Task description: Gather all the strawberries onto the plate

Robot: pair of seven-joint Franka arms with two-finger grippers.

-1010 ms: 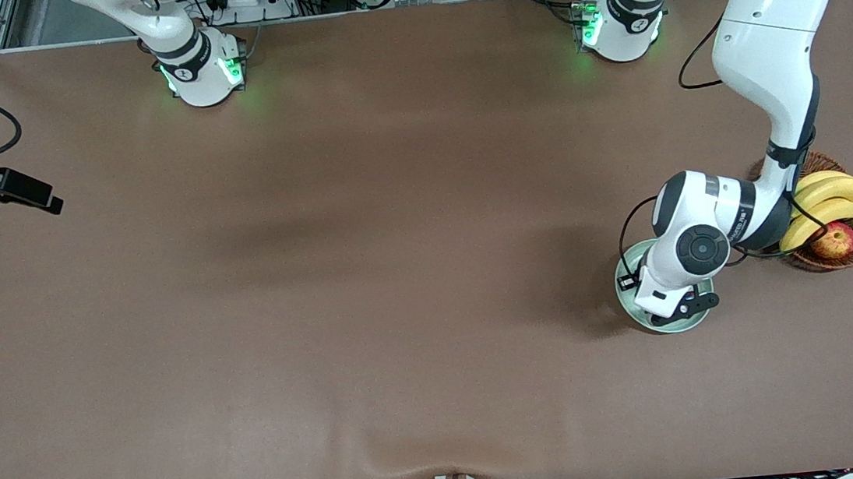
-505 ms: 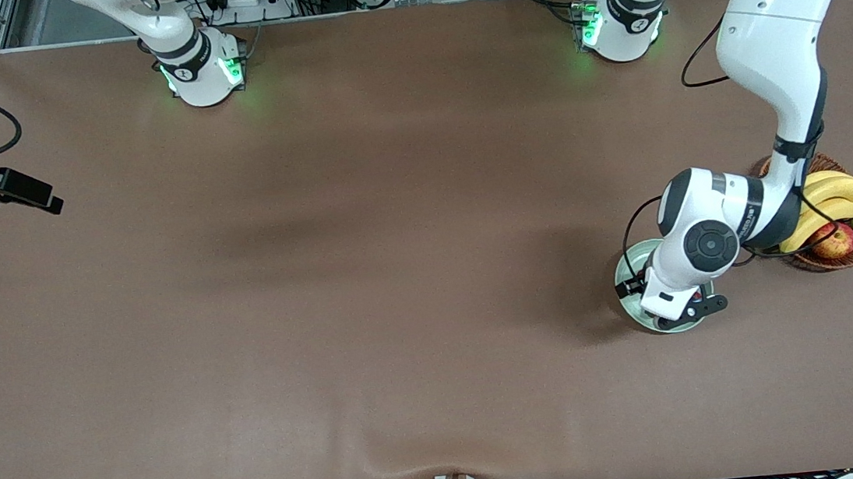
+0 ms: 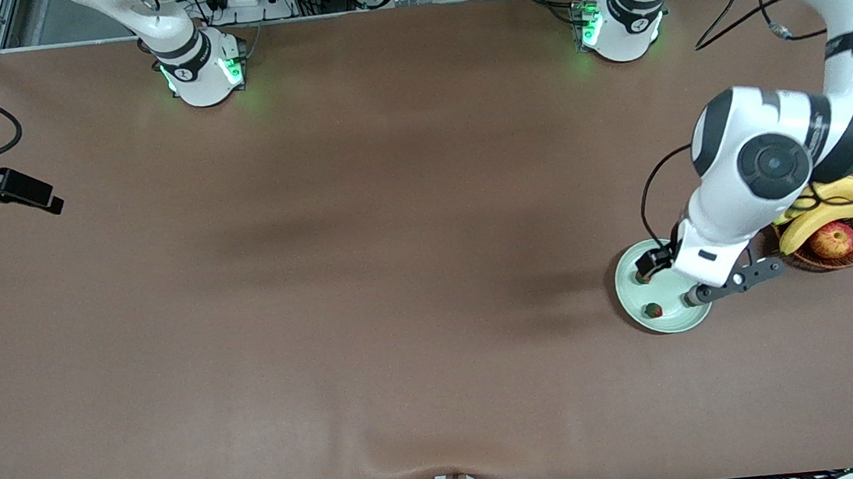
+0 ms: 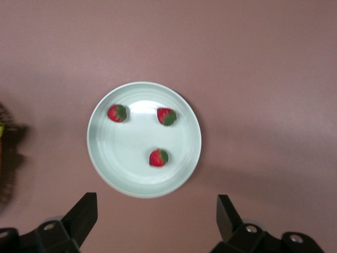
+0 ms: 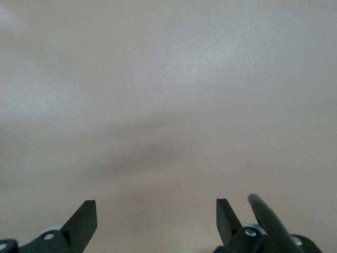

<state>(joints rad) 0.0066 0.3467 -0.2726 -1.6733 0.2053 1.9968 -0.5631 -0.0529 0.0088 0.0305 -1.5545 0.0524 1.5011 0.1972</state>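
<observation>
Brown cloth covers the whole table (image 3: 367,276), and the plate (image 4: 144,139) sits on it at the left arm's end, just beside the wicker basket (image 3: 827,252) of bananas and an apple. All three strawberries (image 4: 158,157) lie inside the plate, apart from one another, each small and red with a dark green cap. The left gripper (image 4: 157,224) hangs straight above the plate, its fingers spread wide and empty, so the berries lie directly below them; this arm is much the nearer one. From the front only one berry shows clearly, the arm probably hiding the others. The right gripper (image 5: 157,221) waits well away from the plate, over bare cloth, fingers likewise released. By this layout the collecting looks done.
</observation>
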